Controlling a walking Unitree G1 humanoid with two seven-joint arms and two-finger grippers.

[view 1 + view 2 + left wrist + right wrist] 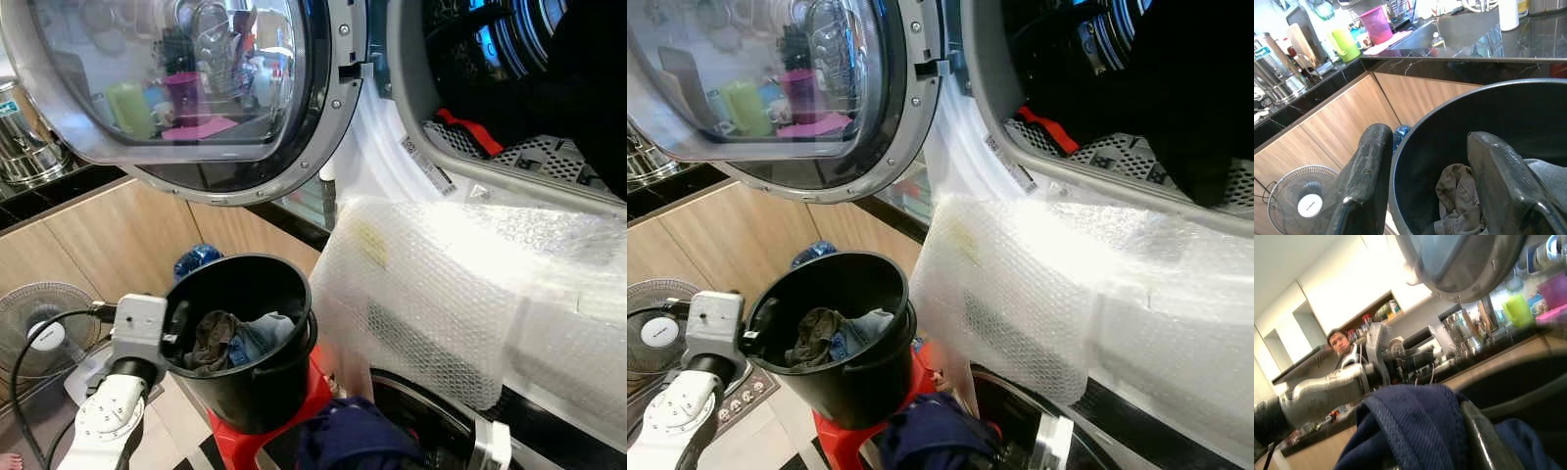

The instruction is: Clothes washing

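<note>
I am clutching the navy garment (936,431) in my right gripper (1449,440), low beside the black bucket (245,392); the open drum (509,117) is lying above it, past the bubble wrap (460,294). My left gripper (1425,186) is straddling the bucket's smooth rim, spread, over crumpled clothes (230,338).

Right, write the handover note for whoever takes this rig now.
Left gripper: straddling the rim of the black bucket, one finger inside, one outside.
Right gripper: shut on the navy garment, low beside the bucket.
Bucket sits on a red stool, with grey and blue clothes inside.
Washer door open; drum already holds dark items.
Left: load the navy garment and the bucket's clothes.
</note>
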